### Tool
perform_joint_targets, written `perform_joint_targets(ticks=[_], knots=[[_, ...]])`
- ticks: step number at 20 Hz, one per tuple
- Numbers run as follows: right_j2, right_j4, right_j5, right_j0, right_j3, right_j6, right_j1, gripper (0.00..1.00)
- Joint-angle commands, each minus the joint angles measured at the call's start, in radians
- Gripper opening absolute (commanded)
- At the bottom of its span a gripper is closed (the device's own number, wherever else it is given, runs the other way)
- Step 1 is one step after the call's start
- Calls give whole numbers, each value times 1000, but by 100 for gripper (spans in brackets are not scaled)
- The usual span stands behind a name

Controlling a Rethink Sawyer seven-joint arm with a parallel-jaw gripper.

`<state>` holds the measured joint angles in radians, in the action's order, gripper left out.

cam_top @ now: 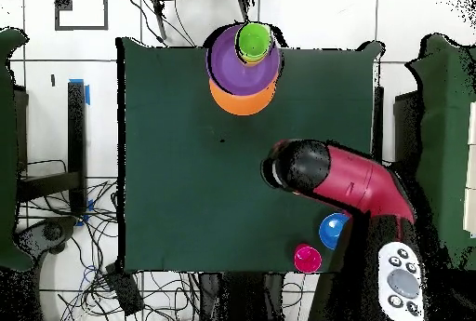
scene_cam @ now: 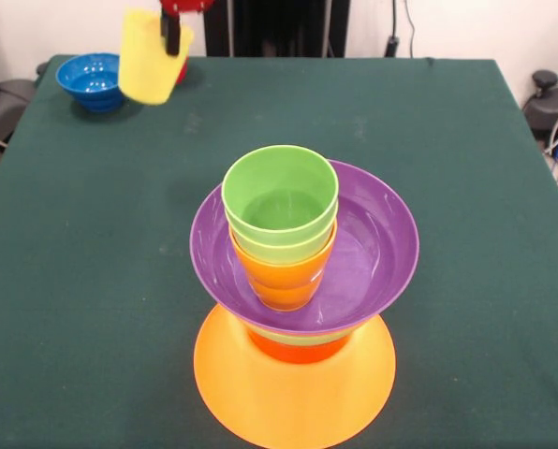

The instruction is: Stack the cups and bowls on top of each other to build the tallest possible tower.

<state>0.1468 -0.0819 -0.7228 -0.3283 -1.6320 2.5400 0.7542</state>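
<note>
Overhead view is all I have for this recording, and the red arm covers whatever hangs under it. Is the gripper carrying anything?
Observer: Yes. The gripper holds the pale yellow cup in the air, tilted.
Operator: What sits under the purple bowl?
Observer: Under the purple bowl, a sliver of the green bowl, then the red-orange bowl, on the upturned orange bowl.
Operator: How many cups are inside it?
Observer: Three, nested upright: the orange cup, the lime green cup, and the green cup on top.
</note>
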Motion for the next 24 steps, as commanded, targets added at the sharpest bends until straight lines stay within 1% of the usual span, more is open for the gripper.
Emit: perform_joint_targets(ticks=[1, 4, 9, 12, 17, 20, 23, 24], knots=[[-146, -88, -285, 22, 168, -292, 76, 0], [-177, -93, -354, 17, 219, -301, 76, 0], [-225, -91, -402, 16, 291, -305, 62, 0], [-264, -87, -393, 11, 335, -317, 41, 0], [-300, -93, -400, 17, 405, -305, 3, 0], [-314, -107, -420, 37, 471, -278, -32, 0], [-322, -119, -467, 55, 544, -265, -61, 0], [-322, -123, -504, 63, 585, -260, -76, 0]])
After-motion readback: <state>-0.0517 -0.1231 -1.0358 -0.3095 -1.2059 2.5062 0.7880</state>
